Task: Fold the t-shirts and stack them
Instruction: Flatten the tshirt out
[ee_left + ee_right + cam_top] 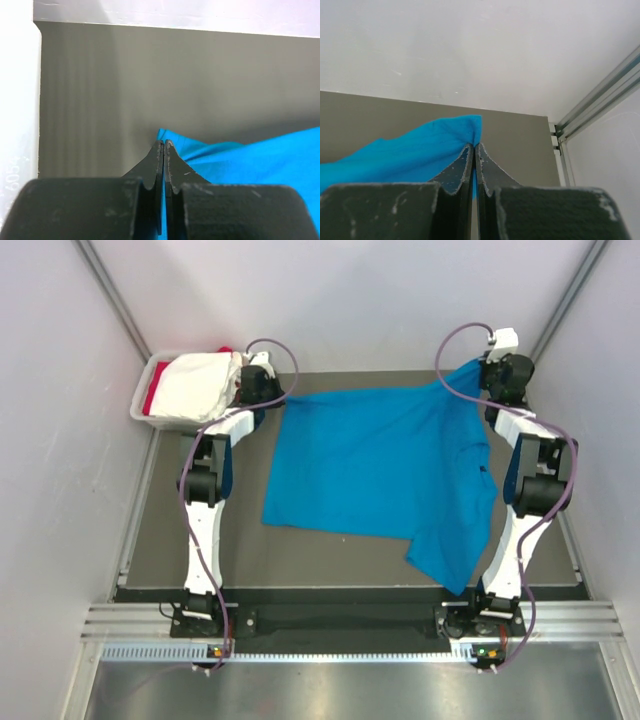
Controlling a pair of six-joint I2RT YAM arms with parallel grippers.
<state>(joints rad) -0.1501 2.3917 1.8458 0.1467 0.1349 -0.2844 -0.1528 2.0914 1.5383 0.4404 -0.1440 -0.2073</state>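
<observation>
A bright blue t-shirt [375,465] lies spread on the dark grey mat [330,555], with a small dark mark near its right side. My left gripper [275,395] is shut on its far left corner. In the left wrist view, blue cloth [250,160] shows between the closed jaws of the left gripper [164,143]. My right gripper [488,378] is shut on the far right corner and holds it slightly raised. In the right wrist view the cloth [420,145] bunches at the right gripper's [474,146] tips. A white t-shirt [200,380] and a red one [153,400] lie in the tub.
A pale grey plastic tub [165,423] stands at the far left corner, close beside my left gripper; its white wall [17,100] shows in the left wrist view. White walls enclose the table, and a metal frame post [600,95] stands just right of my right gripper.
</observation>
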